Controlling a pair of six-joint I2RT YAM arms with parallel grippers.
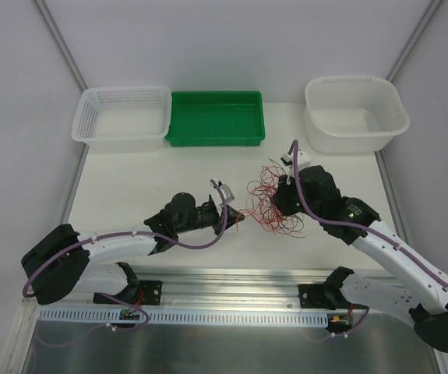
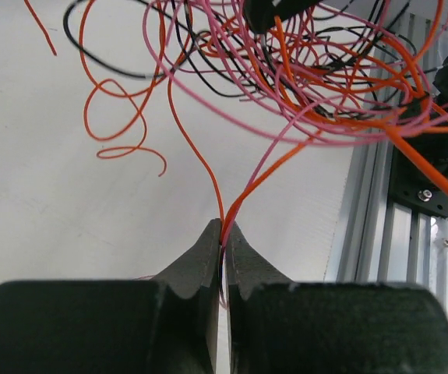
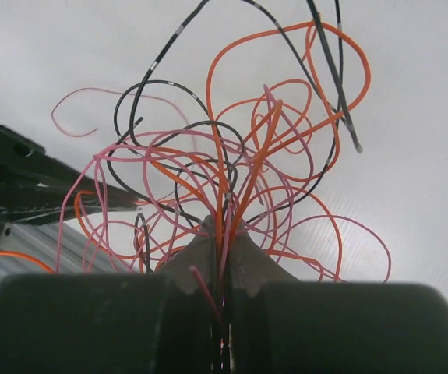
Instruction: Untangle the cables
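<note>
Cables (image 1: 272,204) sit in a loose tangle of orange, pink and black strands near the middle of the tabletop (image 1: 146,179), between our two claws and a little right of centre. From above, we see the left claw (image 1: 236,219) at the tangle's left edge and the right claw (image 1: 280,206) at its right side, so the bundle hangs between them. In the left wrist view the left claw (image 2: 224,230) is clenched on a few thin orange and pink strands, which rise from the pinched tips and fan out into the main knot of cables (image 2: 286,86) further off and to the right. In the right wrist view the right claw (image 3: 224,227) is likewise clenched, gripping a thicker sheaf of orange and pink strands, with the loops of cables (image 3: 239,179) spreading out just beyond its tips. Along the far edge stand a white mesh basket (image 1: 122,117), a green tray (image 1: 216,117) touching it, and a white tub (image 1: 356,113) well apart on the right.
</note>
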